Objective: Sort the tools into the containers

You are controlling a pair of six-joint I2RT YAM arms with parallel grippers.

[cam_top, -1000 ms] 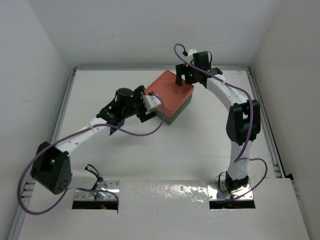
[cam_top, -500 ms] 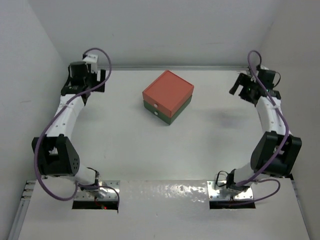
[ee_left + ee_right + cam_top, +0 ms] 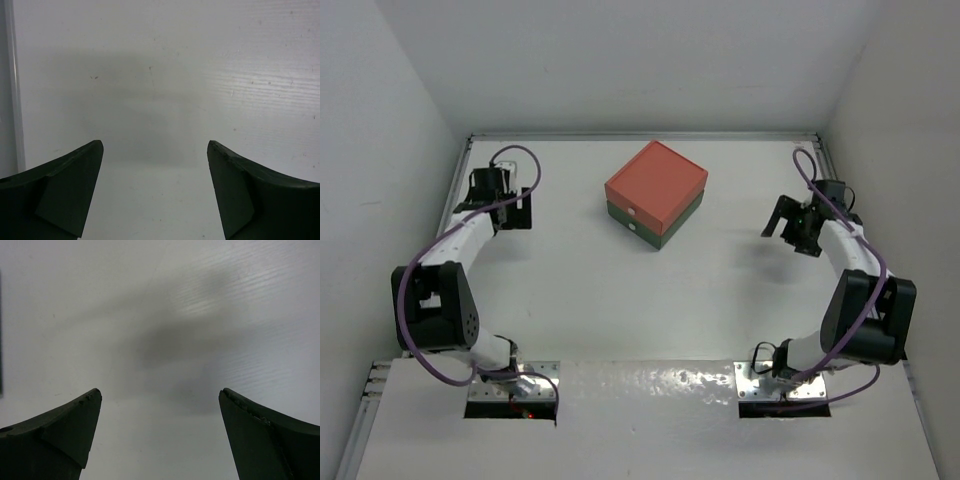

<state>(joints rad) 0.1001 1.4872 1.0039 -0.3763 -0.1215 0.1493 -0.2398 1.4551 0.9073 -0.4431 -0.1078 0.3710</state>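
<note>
While waiting with jaws spread wide and empty on left arm (image 3: 460,240) and right arm (image 3: 850,250), note the containers (image 3: 655,200) between them, far of centre on the worktop (image 3: 620,290): salmon-red box (image 3: 657,178) over dark green box (image 3: 672,230), knobs (image 3: 633,210) facing near-left (left arm's side). No tools in view.

Insides of the closed salmon-red box (image 3: 658,180) and dark green box (image 3: 685,221) hidden. Green box mostly covered by the red one, only two side faces showing. Upper knob (image 3: 629,211) and lower knob (image 3: 640,229) mere white specks from above. Left gripper (image 3: 155,144) and right gripper (image 3: 160,391) cut off by the wrist views' bottom edge, only finger ends showing.
</note>
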